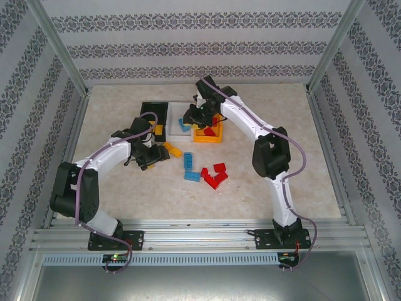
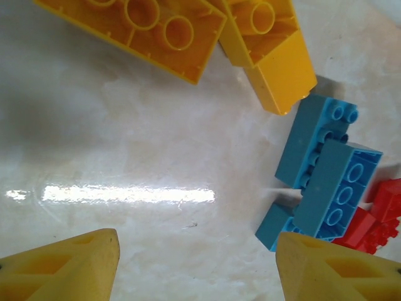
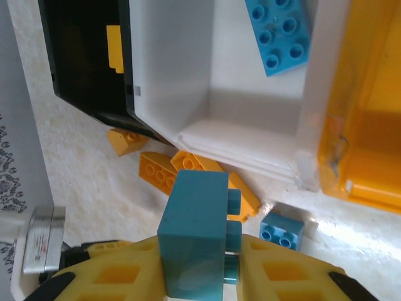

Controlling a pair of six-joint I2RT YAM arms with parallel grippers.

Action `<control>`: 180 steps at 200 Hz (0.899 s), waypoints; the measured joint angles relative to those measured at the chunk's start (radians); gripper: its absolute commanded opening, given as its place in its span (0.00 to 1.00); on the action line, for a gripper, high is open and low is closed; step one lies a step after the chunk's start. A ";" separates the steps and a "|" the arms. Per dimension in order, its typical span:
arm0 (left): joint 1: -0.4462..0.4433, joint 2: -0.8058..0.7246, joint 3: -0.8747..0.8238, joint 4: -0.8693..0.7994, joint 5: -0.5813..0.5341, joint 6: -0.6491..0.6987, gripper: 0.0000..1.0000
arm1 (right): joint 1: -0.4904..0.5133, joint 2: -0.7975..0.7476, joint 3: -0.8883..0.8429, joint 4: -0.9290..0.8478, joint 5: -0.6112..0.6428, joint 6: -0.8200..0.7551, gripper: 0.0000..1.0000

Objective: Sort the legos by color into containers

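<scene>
Blue brick, long axis apparently toward white bin, between right fingers.

White arms with black joints, purple cables, yellow pincer fingers.

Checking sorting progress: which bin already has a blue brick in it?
The white bin, between the black bin and orange bin; a blue brick lies inside it.
</scene>
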 measured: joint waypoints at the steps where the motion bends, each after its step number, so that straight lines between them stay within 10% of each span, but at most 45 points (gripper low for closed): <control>1: 0.000 -0.002 -0.001 0.002 0.001 -0.002 0.68 | 0.000 0.004 0.006 -0.003 -0.001 0.000 0.36; 45: 0.000 -0.018 -0.003 0.018 0.007 -0.008 0.70 | 0.000 0.145 0.235 -0.063 -0.018 0.005 0.55; 112: 0.000 -0.049 -0.002 0.018 0.004 -0.003 0.70 | -0.001 0.192 0.340 -0.138 -0.014 -0.010 0.57; 180: -0.175 0.117 0.299 -0.051 -0.055 0.123 0.69 | -0.037 -0.180 -0.179 -0.188 0.154 -0.125 0.58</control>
